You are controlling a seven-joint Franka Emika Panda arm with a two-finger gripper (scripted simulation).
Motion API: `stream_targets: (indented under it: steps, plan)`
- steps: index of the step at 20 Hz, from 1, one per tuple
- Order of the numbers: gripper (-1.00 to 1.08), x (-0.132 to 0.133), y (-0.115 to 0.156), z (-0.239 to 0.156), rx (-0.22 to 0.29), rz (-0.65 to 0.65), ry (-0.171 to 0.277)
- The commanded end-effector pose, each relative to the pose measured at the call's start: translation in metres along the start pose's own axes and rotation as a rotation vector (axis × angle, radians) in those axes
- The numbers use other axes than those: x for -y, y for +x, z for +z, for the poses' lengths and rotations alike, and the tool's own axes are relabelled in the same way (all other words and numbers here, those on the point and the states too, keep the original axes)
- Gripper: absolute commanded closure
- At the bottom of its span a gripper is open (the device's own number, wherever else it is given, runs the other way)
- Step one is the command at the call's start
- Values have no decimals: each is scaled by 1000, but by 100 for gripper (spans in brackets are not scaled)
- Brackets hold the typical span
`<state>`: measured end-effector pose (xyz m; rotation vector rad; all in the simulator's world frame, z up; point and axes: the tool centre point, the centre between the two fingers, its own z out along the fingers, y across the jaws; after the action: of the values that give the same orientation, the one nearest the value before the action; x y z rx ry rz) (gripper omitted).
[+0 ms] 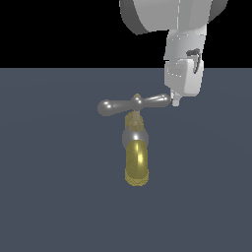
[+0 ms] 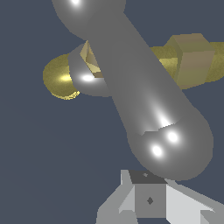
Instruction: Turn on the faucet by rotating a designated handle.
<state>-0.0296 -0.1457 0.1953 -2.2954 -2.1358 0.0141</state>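
Faucet (image 1: 136, 162) upright mid-surface (image 1: 49, 197), brass spout facing camera; handle (image 1: 134, 104) crosswise on top. Gripper (image 1: 175, 102) touching or just beside the bar's bulb on exterior view's right; wrist view shows the bulb directly ahead of fingertips (image 2: 148, 199). Jaw state: cannot tell. Risk: contact on rounded bulb, likely slip-off past the end, handle unturned.

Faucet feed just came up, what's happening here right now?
The Panda arm has its tool down at the end of the handle on the exterior view's right, level with it. Whether it touches the rounded end isn't clear. The handle lies roughly level across the top of the faucet, whose brass spout points down. Whether the tool is open or shut isn't clear.
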Motion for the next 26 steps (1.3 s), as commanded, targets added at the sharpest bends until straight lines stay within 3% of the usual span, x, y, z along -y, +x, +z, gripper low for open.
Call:
stream_targets:
  steps: [1,17,18,19,26]
  plan:
    - [108,-12,20,-1,-3,-24,-4]
    - [108,-63,61,-3,-2,-34,-11]
    - [108,-63,61,-3,-2,-34,-11]
    - [108,-55,30,-1,10,10,-4]
    - [108,-63,87,-2,4,-11,-7]
